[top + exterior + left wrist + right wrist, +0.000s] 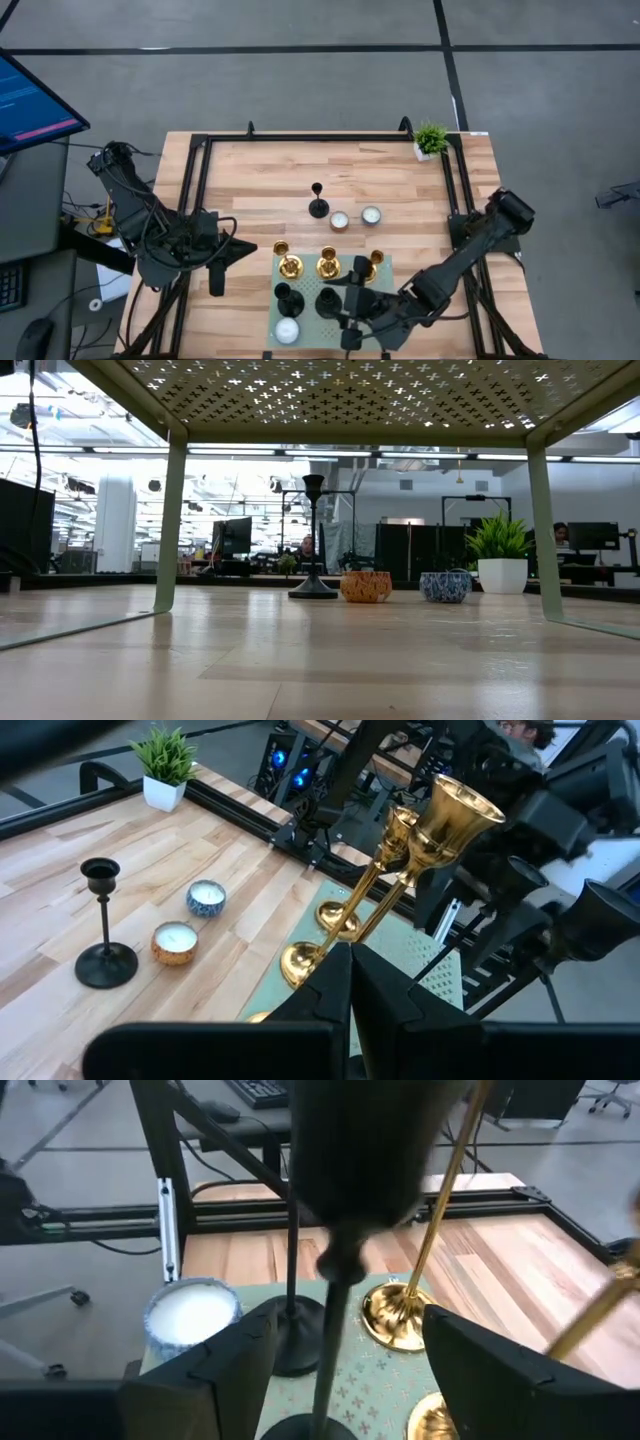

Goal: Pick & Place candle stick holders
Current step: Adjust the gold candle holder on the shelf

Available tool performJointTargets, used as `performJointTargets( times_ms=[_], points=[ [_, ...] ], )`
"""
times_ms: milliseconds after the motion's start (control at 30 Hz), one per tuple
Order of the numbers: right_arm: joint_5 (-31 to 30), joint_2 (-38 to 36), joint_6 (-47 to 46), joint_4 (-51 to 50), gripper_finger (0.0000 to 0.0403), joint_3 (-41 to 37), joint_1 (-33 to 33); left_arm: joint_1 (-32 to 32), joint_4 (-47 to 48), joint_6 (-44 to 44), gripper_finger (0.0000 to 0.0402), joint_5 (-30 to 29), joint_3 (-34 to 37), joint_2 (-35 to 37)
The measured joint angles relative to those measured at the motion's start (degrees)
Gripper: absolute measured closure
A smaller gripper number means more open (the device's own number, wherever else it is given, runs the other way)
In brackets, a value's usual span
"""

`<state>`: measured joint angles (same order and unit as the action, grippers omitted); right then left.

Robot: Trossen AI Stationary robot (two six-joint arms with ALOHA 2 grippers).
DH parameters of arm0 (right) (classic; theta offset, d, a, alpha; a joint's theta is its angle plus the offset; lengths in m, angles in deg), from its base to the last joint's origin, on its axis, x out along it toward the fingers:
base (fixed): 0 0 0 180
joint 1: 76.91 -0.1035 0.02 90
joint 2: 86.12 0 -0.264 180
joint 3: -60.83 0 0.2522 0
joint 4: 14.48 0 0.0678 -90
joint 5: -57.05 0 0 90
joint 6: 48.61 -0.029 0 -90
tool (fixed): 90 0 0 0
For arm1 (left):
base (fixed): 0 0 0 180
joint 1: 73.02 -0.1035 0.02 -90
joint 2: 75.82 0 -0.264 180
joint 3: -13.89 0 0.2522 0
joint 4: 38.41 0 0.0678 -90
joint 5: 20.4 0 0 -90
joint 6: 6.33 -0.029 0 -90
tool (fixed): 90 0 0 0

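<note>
From above, the right gripper (345,308) sits over the green shelf (380,264), going for a black holder (328,303); one black holder (318,201) already stands mid-table. Left gripper (222,262) waits left, fingers pinched together. Right wrist view: fingers spread wide around the stem (325,1345), not gripping yet. Next, I'd guess: squeeze, lift straight.

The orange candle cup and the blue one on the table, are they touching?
Apart. The low view shows bare space between the orange cup and the blue cup.
</note>
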<state>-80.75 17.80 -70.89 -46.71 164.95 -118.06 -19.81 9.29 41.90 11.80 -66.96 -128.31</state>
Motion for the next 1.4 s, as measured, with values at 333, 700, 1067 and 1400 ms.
performJointTargets(
  times_ms=[333, 700, 1067, 1400],
  points=[
    [-0.11, -3.24, 0.2, -1.73, 0.0163, 0.0, -2.34, 0.0, -0.28, 0.0, 0.0392, 0.0, 0.0, 0.0],
    [2.65, -2.47, 0.37, -1.48, 0.0163, 0.0, -1.58, 0.02, -0.77, 0.02, 0.0392, 0.0, 0.0, 0.0],
    [4.68, -2.47, -1.61, -4.37, 0.0163, 0.0, -2.39, 0.02, -0.99, 0.02, 0.0392, 0.0, 0.0, 0.0],
    [13.95, -2.47, -4.26, -4.8, 0.0163, 0.0, -2.26, 0.02, -1.49, 0.02, 0.0392, 0.0, 0.0, 0.0]
  ],
)
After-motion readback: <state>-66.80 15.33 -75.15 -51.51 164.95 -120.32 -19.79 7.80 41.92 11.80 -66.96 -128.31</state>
